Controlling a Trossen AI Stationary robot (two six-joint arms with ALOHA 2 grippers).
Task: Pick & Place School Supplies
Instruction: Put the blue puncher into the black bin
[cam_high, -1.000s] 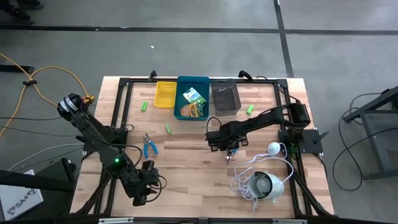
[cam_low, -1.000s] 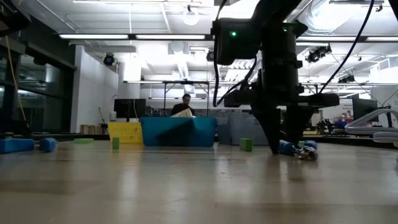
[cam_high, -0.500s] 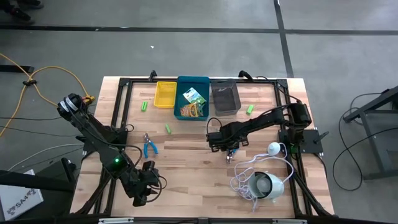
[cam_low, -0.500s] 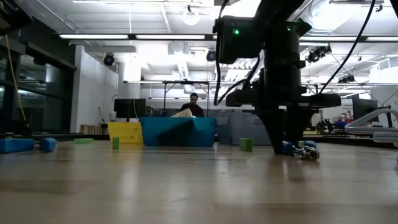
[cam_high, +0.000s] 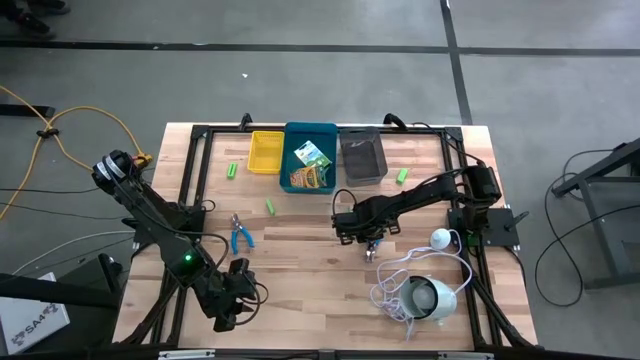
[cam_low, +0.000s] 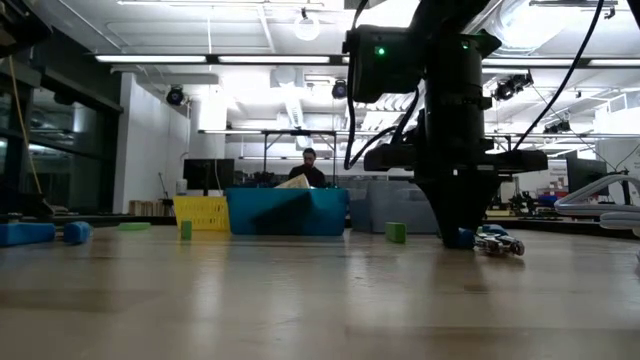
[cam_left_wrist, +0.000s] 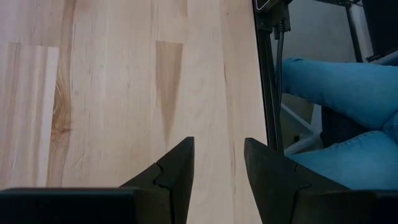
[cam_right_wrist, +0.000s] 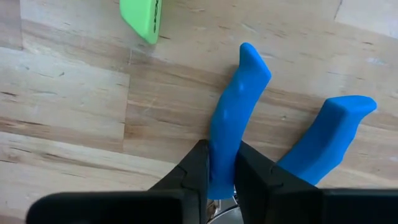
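A blue-handled scissor-like tool (cam_right_wrist: 326, 130) lies on the wooden table at mid-right. My right gripper (cam_right_wrist: 221, 174) points down over it, shut on one of its two handles. A green stubby piece (cam_right_wrist: 142, 18) lies beside it. A second blue-handled tool (cam_high: 240, 234) lies at centre left, and more green pieces (cam_high: 269, 207) are scattered near the bins. Two crayon boxes (cam_high: 312, 166) lie in the blue bin (cam_high: 310, 131). My left gripper (cam_left_wrist: 217, 162) hangs open over bare wood near the table's front left. My right gripper pinches one blue handle (cam_right_wrist: 233, 124) of the tool between its two fingers, at the end where the handles join. The fingers come from above, pointing down, and stand across the handle. The tool lies flat on the table (cam_low: 495, 243), its other handle free.
A yellow bin (cam_high: 265, 152), the blue bin and a grey bin (cam_high: 362, 155) stand in a row at the far edge. A round white device with a coiled cord (cam_high: 420, 295) lies near right. A person's legs in jeans (cam_left_wrist: 336, 124) show beyond the table's edge.
My right gripper has shut its fingers on the tool's blue handle while staying in place. The tool's silver end has slid a little toward the table's right edge.
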